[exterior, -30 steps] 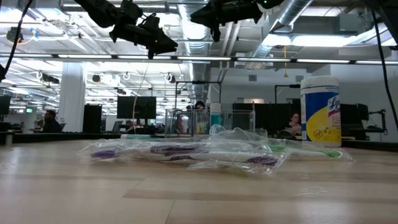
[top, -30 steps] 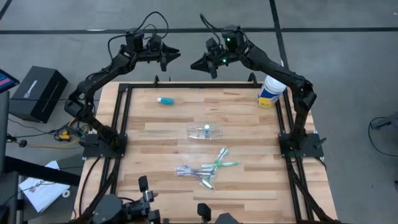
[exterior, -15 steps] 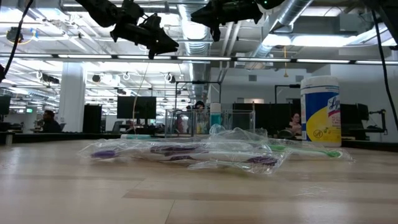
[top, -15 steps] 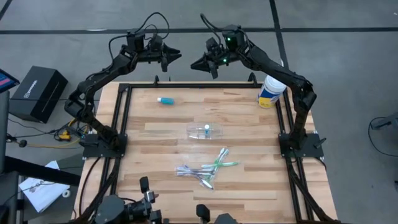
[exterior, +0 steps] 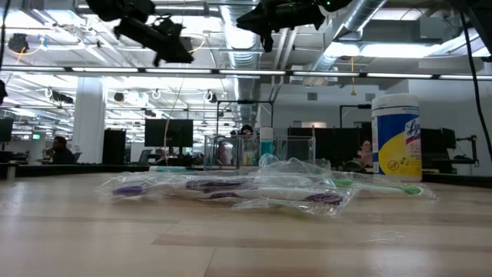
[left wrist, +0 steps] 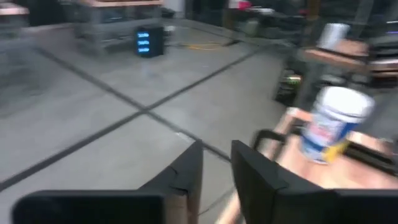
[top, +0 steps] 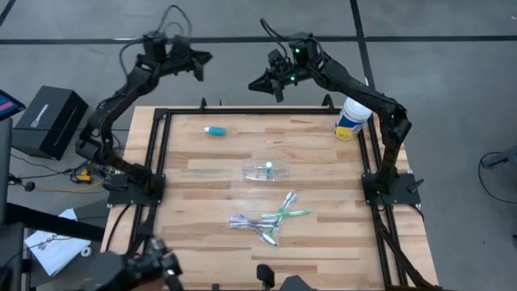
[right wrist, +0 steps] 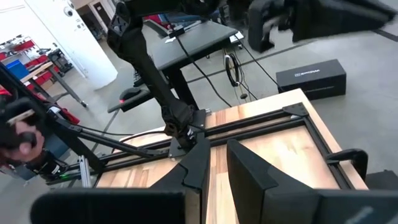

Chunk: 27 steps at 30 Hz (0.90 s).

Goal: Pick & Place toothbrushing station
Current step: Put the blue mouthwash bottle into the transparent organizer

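Note:
A clear box-shaped holder with compartments stands upright at the table's middle, with a white-capped blue tube (top: 268, 168) in it. A second blue tube (top: 215, 130) lies at the far left. Several green and purple-white toothbrushes (top: 266, 220) lie in clear wrappers nearer the front; they also show in the low view (exterior: 231, 188). My left gripper (top: 202, 58) and my right gripper (top: 257, 83) hang high beyond the table's far edge, empty. The fingers of each stand a narrow gap apart in the left wrist view (left wrist: 216, 163) and the right wrist view (right wrist: 218, 160).
A white-lidded yellow-and-blue canister (top: 352, 118) stands at the far right corner and also shows in the low view (exterior: 396, 138). Black rails (top: 158, 153) frame the table. A black box (top: 50, 120) sits off the left side. A blurred shape (top: 141, 267) moves at the near left edge.
My left gripper has swung up and away from the right gripper, toward the left and farther beyond the table's far edge. Its wrist view is blurred by the motion. The right arm and the things on the table have stayed still.

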Available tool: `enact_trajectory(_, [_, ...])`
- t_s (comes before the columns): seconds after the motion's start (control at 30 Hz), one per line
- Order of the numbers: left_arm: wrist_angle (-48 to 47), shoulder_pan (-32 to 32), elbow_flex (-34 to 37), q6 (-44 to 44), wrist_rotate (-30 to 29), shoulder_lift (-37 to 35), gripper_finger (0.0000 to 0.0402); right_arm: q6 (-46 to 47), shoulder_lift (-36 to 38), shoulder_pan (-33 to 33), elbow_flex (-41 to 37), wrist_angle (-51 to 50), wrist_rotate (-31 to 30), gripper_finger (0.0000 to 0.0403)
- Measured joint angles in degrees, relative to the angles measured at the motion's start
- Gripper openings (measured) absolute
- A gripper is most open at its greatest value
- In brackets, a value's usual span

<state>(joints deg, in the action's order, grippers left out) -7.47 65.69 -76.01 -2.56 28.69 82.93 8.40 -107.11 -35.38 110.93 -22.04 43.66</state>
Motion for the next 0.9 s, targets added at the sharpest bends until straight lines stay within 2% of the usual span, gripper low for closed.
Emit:
enact_trajectory(0.13, [-1.3, 4.5, 3.4, 3.1, 2.1, -4.4, 0.0011, -1.2, 0.0, 0.6, 0.0, 0.2, -0.3, 0.0047])
enact_trajectory(0.3, [-1.8, 5.8, 11.0, 4.4, 3.9, -11.6, 0.0006, -4.3, 0.0, 2.1, 0.0, 0.4, -4.0, 0.0047])
enact_trajectory(0.43, [-6.9, 5.0, 17.5, 1.6, 3.6, -16.0, 0.0001, -4.4, 0.0, 2.2, 0.0, 1.9, -5.0, 0.0047])
enact_trajectory(0.6, [-19.0, 0.4, 20.9, -9.2, -2.0, -18.0, 0.0005, -3.1, 0.0, 1.8, 0.0, 2.0, -4.7, 0.0047])
enact_trajectory(0.7, [-22.3, -2.9, 21.6, -13.4, -8.3, -17.8, 0.0009, -2.9, 0.0, 1.9, 0.0, 2.0, -4.6, 0.0047])
enact_trajectory(0.8, [-25.7, -6.3, 21.7, -15.9, -14.5, -15.8, 0.0018, -2.6, 0.0, 2.5, 0.0, 2.0, -4.5, 0.0047])
enact_trajectory(0.9, [-28.3, -10.0, 21.7, -18.7, -17.5, -12.8, 0.0036, -2.4, 0.0, 3.1, 0.0, 1.9, -4.5, 0.0047])
